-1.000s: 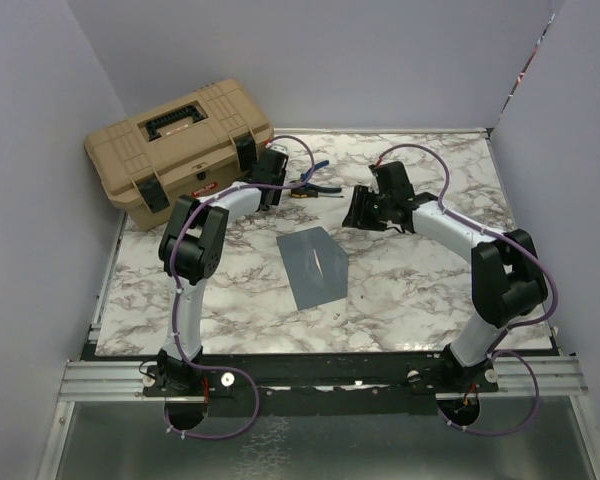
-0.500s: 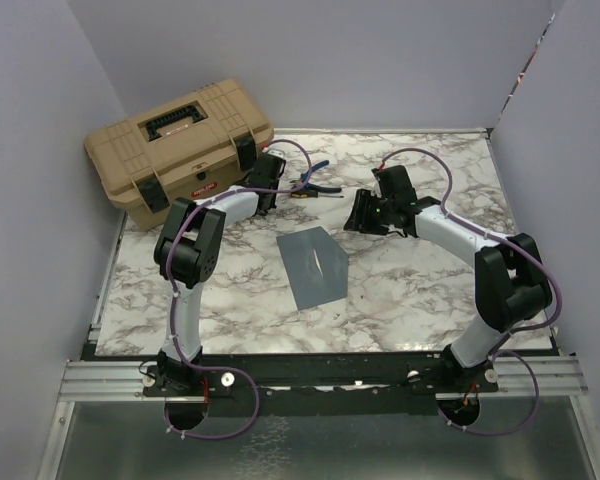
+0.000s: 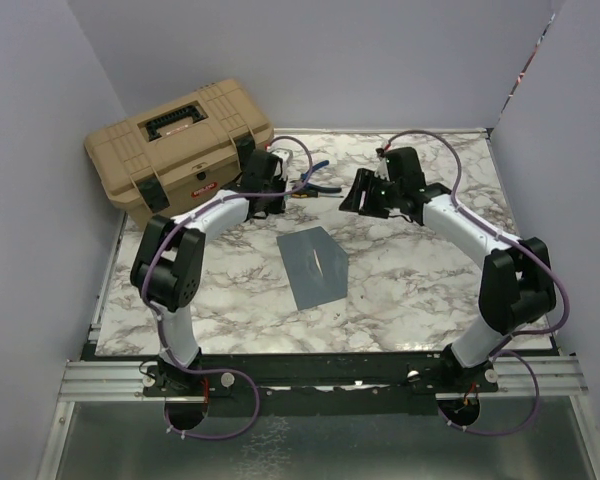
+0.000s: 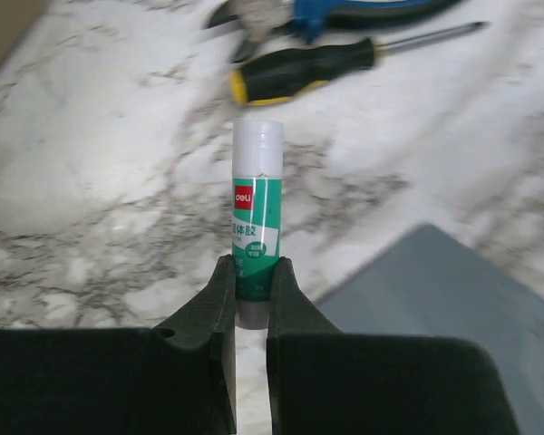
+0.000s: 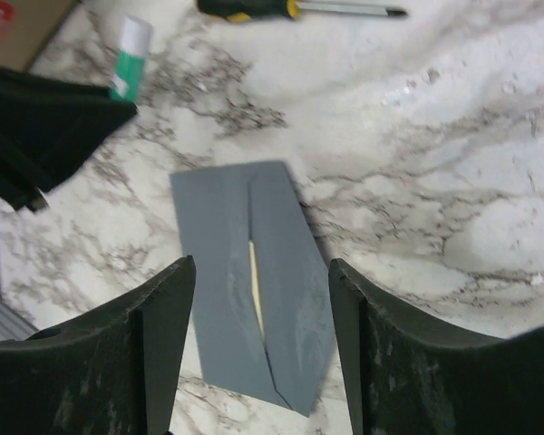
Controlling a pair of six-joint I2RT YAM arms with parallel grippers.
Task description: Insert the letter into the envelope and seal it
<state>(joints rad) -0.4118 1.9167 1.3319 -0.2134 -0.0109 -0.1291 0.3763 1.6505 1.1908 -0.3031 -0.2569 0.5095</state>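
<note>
Jaws of the left gripper [image 4: 251,272] were clamped on the lower end of a green glue stick [image 4: 257,208], its white cap on and pointing away over the tabletop [image 3: 410,290]. Those of the right gripper [image 5: 261,272] stood wide apart, holding nothing, above the envelope [image 5: 213,245]. It lay flat near the middle of the tabletop, and the letter [image 5: 256,304] showed only as a thin cream sliver in its seam, so insertion looked done and sealing was the step in hand. Next, the cap probably had to come off, perhaps pulled by the free jaws, and the flap lifted for gluing. A screwdriver [image 4: 299,68] and blue-handled pliers [image 4: 344,11] lay just beyond the stick, and a tan toolbox [image 3: 175,145] sat far left. None of them blocked the envelope.
</note>
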